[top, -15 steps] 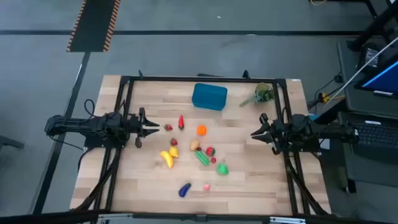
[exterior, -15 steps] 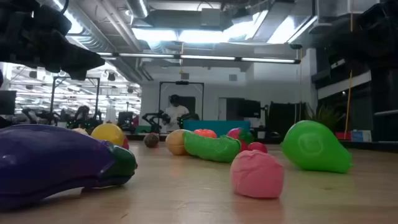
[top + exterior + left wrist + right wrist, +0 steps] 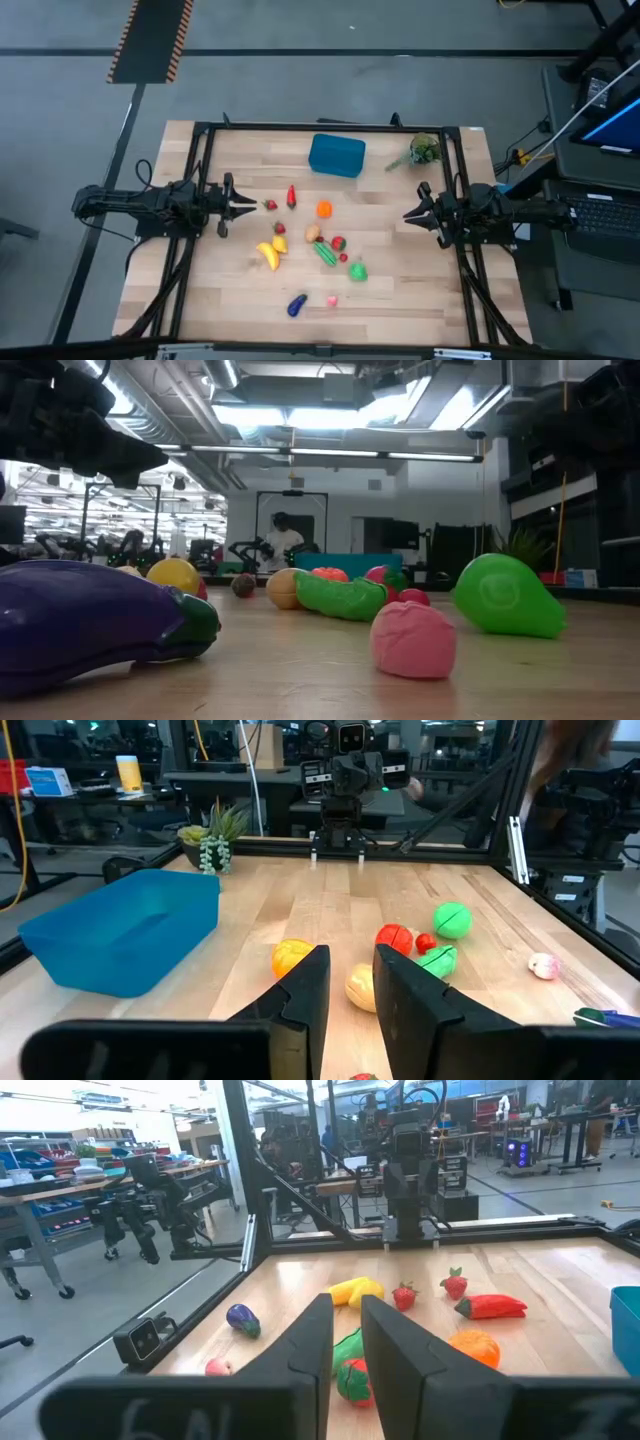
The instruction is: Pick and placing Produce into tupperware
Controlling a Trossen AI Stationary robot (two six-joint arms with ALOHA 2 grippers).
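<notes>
Both jaws nearly closed, empty, flanking produce (image 3: 318,243).

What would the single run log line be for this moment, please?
left gripper: empty, table's left side | right gripper: nearly shut, empty, right side | produce: scattered on table | tupperware: empty

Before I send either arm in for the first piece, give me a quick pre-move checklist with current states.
1. Tupperware upright, open side up, nothing seen in it in the left wrist view: ok.
2. Produce loose on the table, none in the tub yet, strawberry nearest the left gripper: ok.
3. Left gripper at the table's left side, holding nothing, fingers a narrow gap apart: not ok, open before the reach.
4. Right gripper at the right side, holding nothing, fingers nearly together: not ok, open first.
5. Plant sprig sits beside the tub, apart from it: ok.
</notes>
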